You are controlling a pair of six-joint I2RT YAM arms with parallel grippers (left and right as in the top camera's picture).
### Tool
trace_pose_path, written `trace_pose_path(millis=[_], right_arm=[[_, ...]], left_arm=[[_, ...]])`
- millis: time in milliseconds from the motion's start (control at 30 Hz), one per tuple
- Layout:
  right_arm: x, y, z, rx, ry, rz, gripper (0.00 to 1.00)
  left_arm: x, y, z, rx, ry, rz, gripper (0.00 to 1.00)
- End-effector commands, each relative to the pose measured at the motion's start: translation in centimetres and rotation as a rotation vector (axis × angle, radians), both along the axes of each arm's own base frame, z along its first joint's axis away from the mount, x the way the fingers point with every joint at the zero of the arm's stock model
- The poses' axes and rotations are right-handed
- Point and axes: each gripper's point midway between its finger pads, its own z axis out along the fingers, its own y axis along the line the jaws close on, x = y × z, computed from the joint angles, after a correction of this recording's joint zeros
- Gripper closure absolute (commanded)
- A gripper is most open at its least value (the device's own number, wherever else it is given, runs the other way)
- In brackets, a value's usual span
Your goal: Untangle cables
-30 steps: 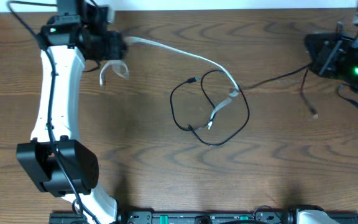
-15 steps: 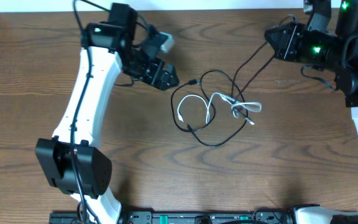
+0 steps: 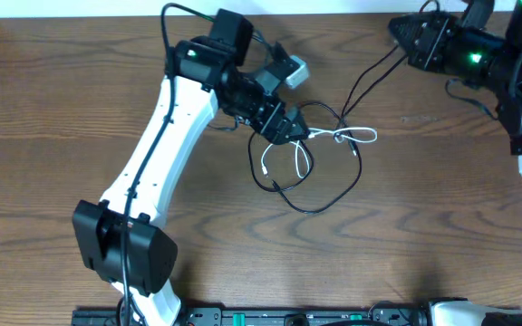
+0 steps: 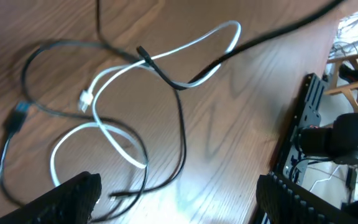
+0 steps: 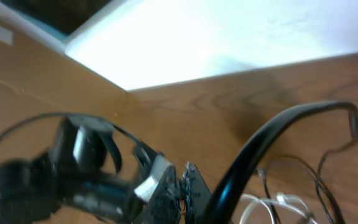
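The cables lie tangled at the table's middle: a white cable (image 3: 341, 136) in loops across a thin black cable (image 3: 320, 204) that forms a wide loop. My left gripper (image 3: 288, 127) hovers over the tangle's left side, open and empty. In the left wrist view its dark fingers (image 4: 73, 199) stand far apart, with the white cable (image 4: 120, 78) and black cable (image 4: 180, 124) on the wood ahead of them. My right gripper (image 3: 399, 34) is at the far right. A black cable (image 3: 365, 81) runs from it down into the tangle. Its fingertips (image 5: 185, 193) are pressed together, with the black cable (image 5: 260, 146) rising beside them.
The table's far edge and a white wall (image 5: 229, 37) are close behind the right gripper. A black rail (image 3: 288, 317) runs along the front edge. The right arm's own wires (image 3: 474, 95) hang by its wrist. Black frame parts (image 4: 309, 124) stand off the table's side.
My left arm swung from the far left over to the tangle and its jaws opened. The white cable, stretched before, now lies bunched in the middle. My right gripper moved left and toward the table's far edge.
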Motion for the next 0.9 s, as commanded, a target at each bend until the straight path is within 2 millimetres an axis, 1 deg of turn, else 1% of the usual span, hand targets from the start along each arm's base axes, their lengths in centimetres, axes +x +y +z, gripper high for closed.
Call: trace_pose_path(millis=[0, 100, 167, 267, 400, 567, 733, 800, 833, 867], right_arm=[[0.0, -0.1, 3.2, 0.107, -0.055, 0.008, 0.99], [0.3, 0.0, 5.4, 0.182, -0.106, 0.018, 0.99], [0.5, 0.1, 6.4, 0.213, -0.125, 0.013, 0.99], [0.4, 0.2, 7.2, 0.225, -0.154, 0.029, 0.99], [0.2, 0.4, 7.2, 0.229, -0.152, 0.046, 0.99], [0.1, 0.6, 7.2, 0.231, -0.152, 0.060, 0.99], [0.1, 0.6, 7.2, 0.231, -0.153, 0.060, 0.99], [0.0, 0.7, 7.3, 0.233, -0.154, 0.068, 0.99], [-0.2, 0.8, 7.5, 0.235, -0.160, 0.080, 0.99], [-0.4, 1.0, 7.8, 0.239, -0.173, 0.102, 0.99]], left_arm=[[0.5, -1.3, 0.3, -0.044, 0.007, 0.012, 0.15], [2.4, -2.0, 1.2, -0.089, 0.031, 0.132, 0.15], [3.7, -2.5, 2.0, -0.130, 0.054, 0.212, 0.14], [4.2, -3.8, 2.8, -0.166, 0.025, 0.215, 0.14], [4.0, -5.6, 3.6, -0.197, -0.035, 0.169, 0.14], [4.7, -6.9, 4.2, -0.211, -0.119, 0.156, 0.15], [4.5, -8.4, 5.0, -0.242, -0.163, 0.124, 0.15], [4.3, -8.9, 5.0, -0.246, -0.173, 0.110, 0.20], [4.2, -9.1, 4.7, -0.241, -0.183, 0.100, 0.27], [4.2, -9.2, 4.4, -0.229, -0.186, 0.106, 0.31]])
